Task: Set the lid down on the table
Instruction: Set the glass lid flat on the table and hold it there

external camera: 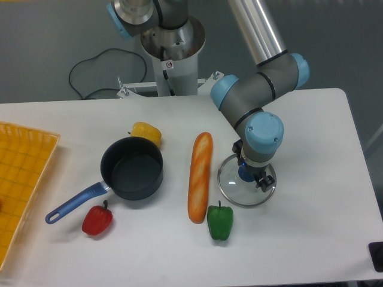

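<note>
- White table fills the view, with grey floor behind it at twelve o'clock.
- Lid lies flat at about four o'clock from the table's centre; gripper sits over the blue knob, and whether it clamps it I cannot tell.
- Placing looks nearly done; next comes letting go and lifting straight up.
- Baguette at nine o'clock and green pepper at seven crowd the lid.
- Saucepan, red pepper, yellow pepper and yellow tray lie well apart.
</note>
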Controlling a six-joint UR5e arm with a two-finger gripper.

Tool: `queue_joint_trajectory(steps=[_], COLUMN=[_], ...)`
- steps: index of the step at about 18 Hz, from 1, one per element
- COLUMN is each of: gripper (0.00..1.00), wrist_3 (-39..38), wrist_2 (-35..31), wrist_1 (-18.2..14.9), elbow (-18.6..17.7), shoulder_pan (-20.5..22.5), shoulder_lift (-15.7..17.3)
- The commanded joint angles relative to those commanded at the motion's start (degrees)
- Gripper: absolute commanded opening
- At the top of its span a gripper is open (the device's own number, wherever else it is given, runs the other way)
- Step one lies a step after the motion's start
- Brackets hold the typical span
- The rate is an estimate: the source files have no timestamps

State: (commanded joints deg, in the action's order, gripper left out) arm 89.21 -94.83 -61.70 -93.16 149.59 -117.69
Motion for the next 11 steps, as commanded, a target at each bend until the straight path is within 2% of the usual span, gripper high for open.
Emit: queue_joint_trajectory(steps=[6, 11], gripper=[1.0, 1.0], wrist_3=[0.0, -0.09], wrist_2=[1.32, 3.68], wrist_1=[-0.17, -0.17], elbow=[2.46, 2.64], shoulder_pan=[-2.02, -2.11], shoulder_lift=[1.58, 3.08])
